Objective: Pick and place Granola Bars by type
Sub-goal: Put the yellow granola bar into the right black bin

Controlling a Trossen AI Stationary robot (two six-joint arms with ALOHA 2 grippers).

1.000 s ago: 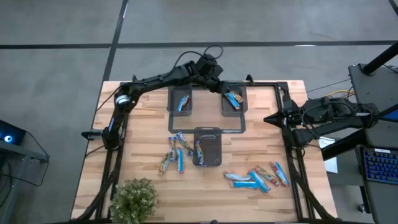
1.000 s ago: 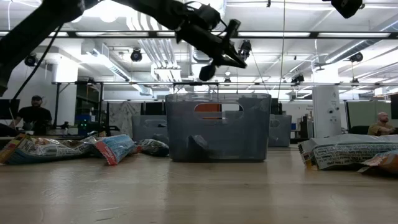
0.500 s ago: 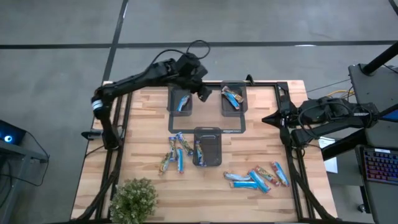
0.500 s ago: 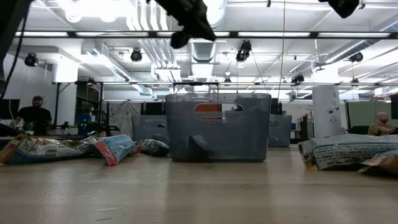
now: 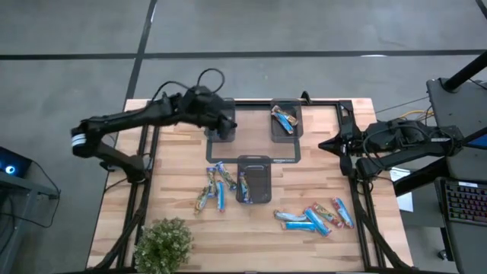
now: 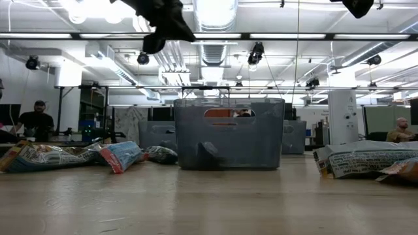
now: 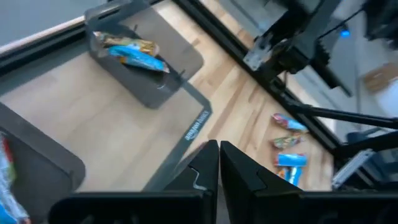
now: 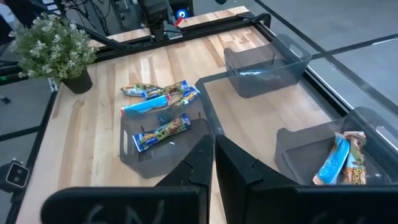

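High view: left end effector (image 5: 225,122) up over the back left tray (image 5: 221,135), fingers pressed together, nothing held. Same in the left wrist view: 2 dark fingers (image 7: 200,167) touching, no bar between them. Right end effector (image 5: 329,144) parked at the right edge of the worktop (image 5: 175,167), well apart from the bars, fingers also closed and empty, as seen in the right wrist view (image 8: 210,149).

Back right tray (image 5: 286,131) with 1 blue bar (image 5: 285,120) and 1 tan bar in it. Front middle tray (image 5: 254,183) just beside a small bunch of Granola Bars (image 5: 214,187) on the left, some touching its edge. Another loose bunch (image 5: 316,216) lying near the front right. Small plant (image 5: 163,241) at the front left corner. Low view: people far off in the room behind.

Looks like a gap between 2 picks: hand empty, many bars not yet sorted. Next move probably needs fingers opened first, then a drop down onto 1 bar in the near bunch, picked apart from its neighbors.
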